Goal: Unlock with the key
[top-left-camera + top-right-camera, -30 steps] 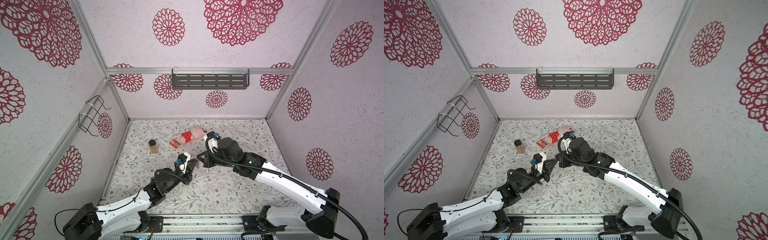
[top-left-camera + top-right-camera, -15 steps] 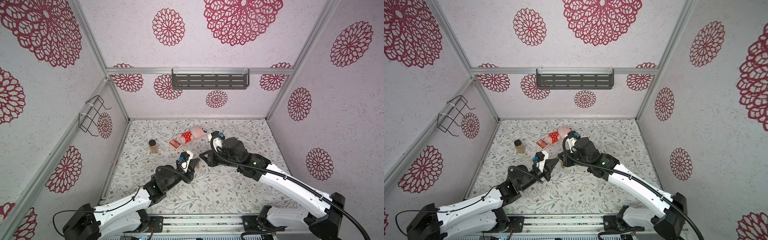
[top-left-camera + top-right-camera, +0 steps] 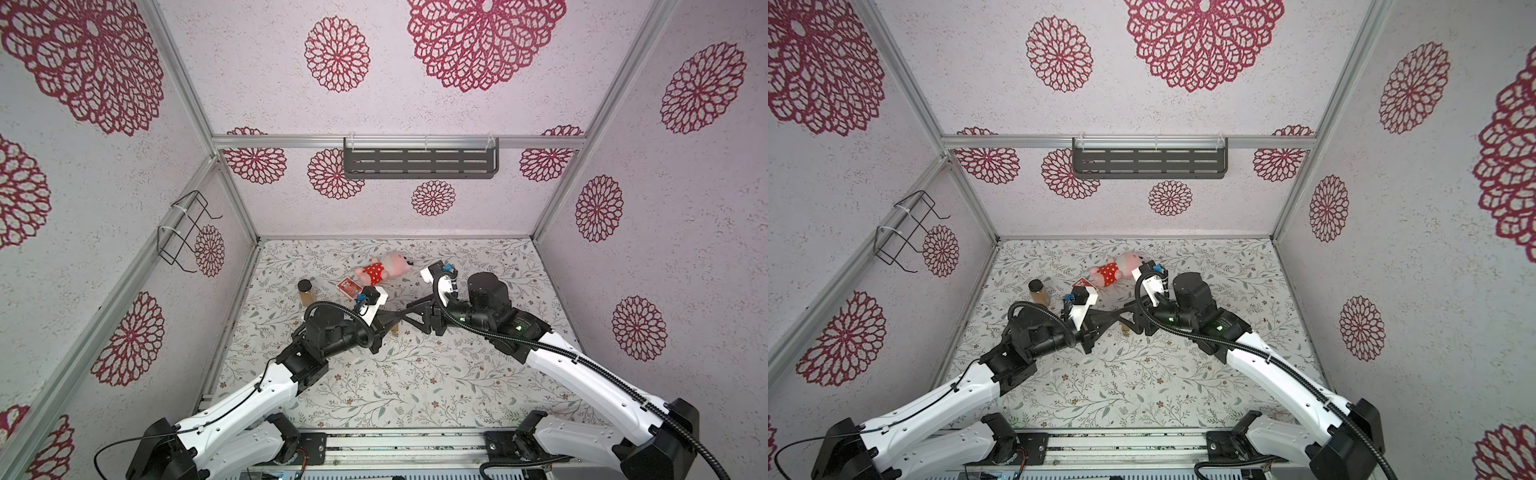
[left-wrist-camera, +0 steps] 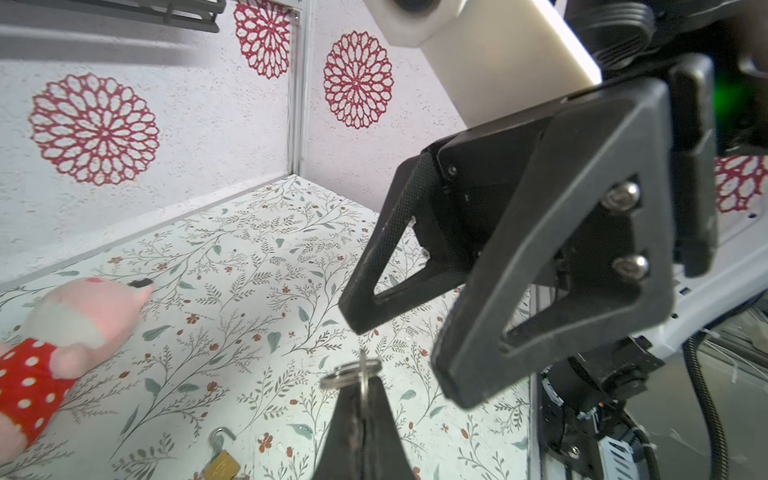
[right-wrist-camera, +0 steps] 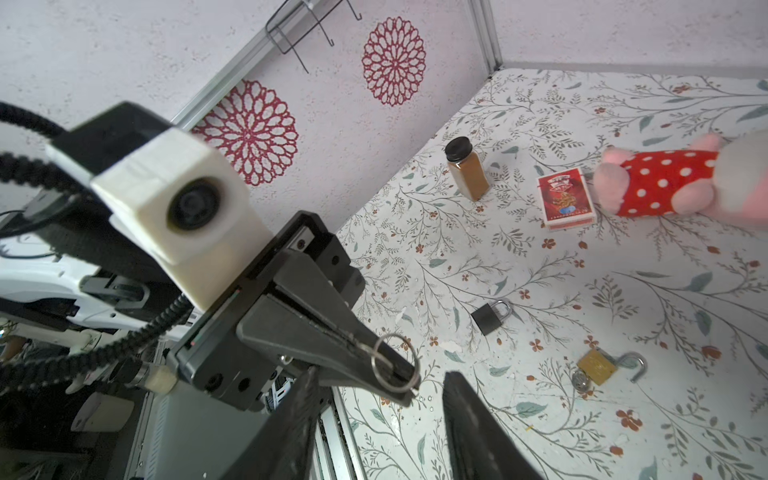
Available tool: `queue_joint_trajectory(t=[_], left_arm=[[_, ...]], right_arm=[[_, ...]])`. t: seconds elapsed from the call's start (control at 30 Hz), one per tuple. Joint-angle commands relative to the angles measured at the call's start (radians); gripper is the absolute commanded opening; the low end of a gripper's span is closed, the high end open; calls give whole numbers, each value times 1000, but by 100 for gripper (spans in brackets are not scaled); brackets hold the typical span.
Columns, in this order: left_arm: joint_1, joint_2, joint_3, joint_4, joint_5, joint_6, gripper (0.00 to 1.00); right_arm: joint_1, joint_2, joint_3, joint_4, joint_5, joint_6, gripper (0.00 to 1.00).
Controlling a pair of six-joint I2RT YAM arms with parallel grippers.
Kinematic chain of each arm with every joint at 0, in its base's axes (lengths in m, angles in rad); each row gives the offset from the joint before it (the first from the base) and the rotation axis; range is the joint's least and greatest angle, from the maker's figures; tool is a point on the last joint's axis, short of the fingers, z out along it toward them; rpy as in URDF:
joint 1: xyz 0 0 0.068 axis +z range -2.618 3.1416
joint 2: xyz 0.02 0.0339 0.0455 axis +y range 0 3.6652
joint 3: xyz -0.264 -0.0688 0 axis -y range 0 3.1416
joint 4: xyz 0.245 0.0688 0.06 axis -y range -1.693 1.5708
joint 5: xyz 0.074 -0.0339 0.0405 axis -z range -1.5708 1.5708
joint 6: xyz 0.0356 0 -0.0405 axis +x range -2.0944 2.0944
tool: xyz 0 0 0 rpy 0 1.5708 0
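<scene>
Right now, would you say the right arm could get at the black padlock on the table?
Probably yes. The black padlock lies uncovered on the table, and the right tool stands open nearby. The left tool, shut on the key, hangs right at its tips, so it must dip past.

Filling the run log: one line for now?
left gripper: shut on key | right gripper: open, empty | brass padlock: shackle open

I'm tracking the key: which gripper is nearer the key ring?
Left. The left gripper is shut on the key ring; the right gripper hangs just beside it, jaws open, not touching.
</scene>
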Motion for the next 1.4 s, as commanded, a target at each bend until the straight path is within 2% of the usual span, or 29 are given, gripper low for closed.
queue_joint_trajectory(t=[0.0,0.1,0.43,0.77,0.93,1.13,1.37], left_arm=[[2,19,31,-42,101,3,0],[4,31,41,-46,108,3,0],[5,57,64,-49,125,0,0],[7,62,76,-37,143,-5,0],[7,59,81,-34,143,-7,0],[10,59,84,-19,138,-25,0],[9,55,93,-20,145,-35,1]], right_arm=[[-21,9,-4,83,-91,-62,51],[-26,17,-7,94,-134,-77,49],[-41,31,-12,69,-137,-108,31],[-54,49,-27,44,-135,-133,30],[-58,51,-33,48,-135,-134,20],[-64,46,-42,45,-134,-132,3],[-65,40,-39,71,-134,-109,0]])
